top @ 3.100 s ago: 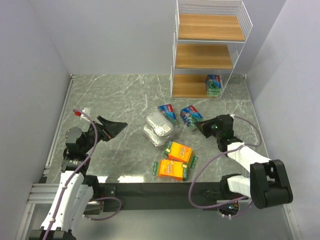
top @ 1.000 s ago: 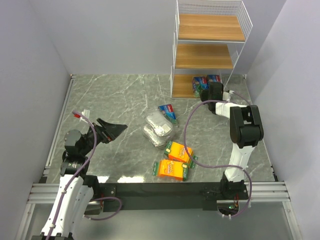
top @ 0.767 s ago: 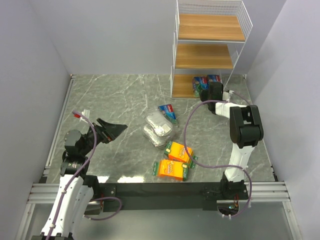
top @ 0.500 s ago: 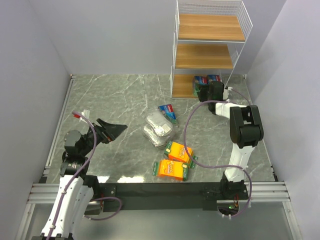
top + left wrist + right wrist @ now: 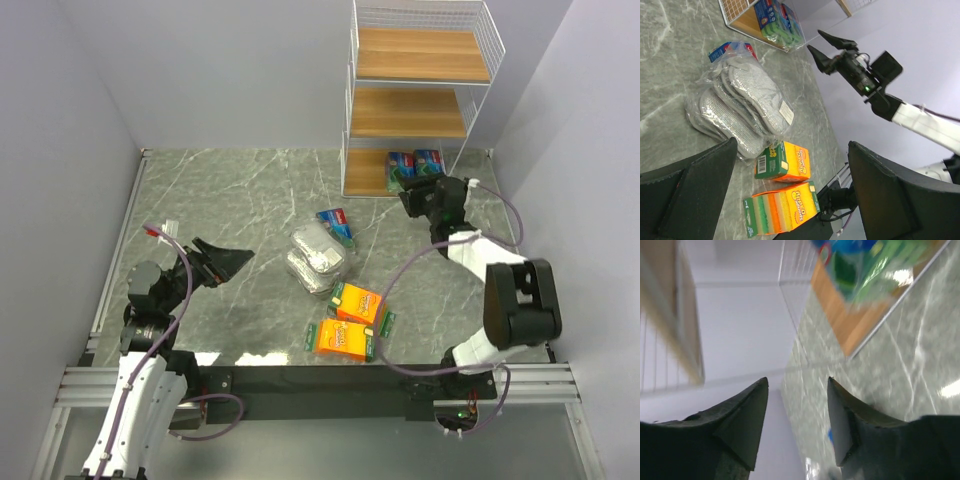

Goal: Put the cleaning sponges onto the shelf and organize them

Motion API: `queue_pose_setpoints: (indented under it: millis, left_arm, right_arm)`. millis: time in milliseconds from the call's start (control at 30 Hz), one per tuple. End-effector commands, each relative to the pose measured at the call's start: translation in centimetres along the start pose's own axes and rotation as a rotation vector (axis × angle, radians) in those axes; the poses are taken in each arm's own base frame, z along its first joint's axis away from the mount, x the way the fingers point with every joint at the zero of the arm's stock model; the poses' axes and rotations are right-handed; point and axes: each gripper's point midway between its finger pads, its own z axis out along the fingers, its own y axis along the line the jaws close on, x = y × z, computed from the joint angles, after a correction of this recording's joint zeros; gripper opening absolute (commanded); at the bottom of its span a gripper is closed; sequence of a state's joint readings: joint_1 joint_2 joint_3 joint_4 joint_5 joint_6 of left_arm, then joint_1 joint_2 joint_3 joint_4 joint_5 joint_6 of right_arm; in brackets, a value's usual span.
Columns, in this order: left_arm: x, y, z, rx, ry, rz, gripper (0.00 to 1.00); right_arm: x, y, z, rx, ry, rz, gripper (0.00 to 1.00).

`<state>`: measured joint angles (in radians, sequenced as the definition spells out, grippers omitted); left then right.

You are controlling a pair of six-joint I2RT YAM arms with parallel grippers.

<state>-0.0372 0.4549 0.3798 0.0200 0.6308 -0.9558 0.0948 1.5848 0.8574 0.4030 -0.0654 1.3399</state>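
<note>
Right claw (image 5: 408, 199) stands apart near the shelf (image 5: 410, 110), left claw (image 5: 792, 145) spread wide too.

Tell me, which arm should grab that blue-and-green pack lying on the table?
Probably the right. The right gripper, open and empty, hangs beside the shelf, nearer the blue-and-green pack than the left gripper.

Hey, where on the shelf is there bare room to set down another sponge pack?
Top board and middle board are bare. The bottom board is free left of the two blue-and-green packs; its right side is crowded.
</note>
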Motion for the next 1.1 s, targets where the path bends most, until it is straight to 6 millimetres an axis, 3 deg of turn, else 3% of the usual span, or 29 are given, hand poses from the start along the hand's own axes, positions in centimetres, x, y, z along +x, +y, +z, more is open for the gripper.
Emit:
queue_pose_setpoints:
  millis: [0, 67, 100, 133, 267, 567, 733, 867, 1067]
  left_arm:
    - [-0.2, -0.5, 0.1, 0.025, -0.008, 0.017, 0.99]
    - [-0.2, -0.3, 0.2, 0.023, -0.01, 0.012, 1.0]
    - [-0.3, -0.3, 0.2, 0.023, -0.01, 0.014, 0.99]
    - [-0.2, -0.1, 0.4, 0.02, -0.006, 0.012, 0.99]
    - [-0.5, -0.4, 0.5, 0.017, -0.004, 0.017, 0.99]
    - [-0.3, 0.1, 0.4, 0.004, -0.002, 0.016, 0.99]
    - [-0.4, 0.2, 0.7, 0.013, -0.001, 0.01, 0.99]
    - [-0.4, 0.3, 0.9, 0.012, 0.004, 0.01, 1.0]
    - [-0.4, 0.4, 1.0, 0.011, 0.004, 0.008, 1.0]
  right_arm:
    - [3.1, -0.4, -3.2, -0.001, 0.107, -0.131, 0.55]
    - [4.8, -0.9, -3.6, 0.016, 0.162, -0.198, 0.52]
    - [5.8, -2.3, -3.8, 0.067, 0.206, -0.26, 0.52]
    - [7.7, -1.8, -4.0, 0.059, 0.259, -0.3, 0.51]
    - [12.6, -4.3, -4.1, 0.099, 0.407, -0.41, 0.5]
    - [20.0, -6.3, -6.3, 0.094, 0.609, -0.516, 0.49]
    - [22.0, -6.4, -7.6, 0.094, 0.644, -0.534, 0.49]
    - [21.6, -6.8, -7.9, 0.161, 0.601, -0.542, 0.51]
    - [20.3, -9.6, -7.9, 0.314, 0.524, -0.469, 0.55]
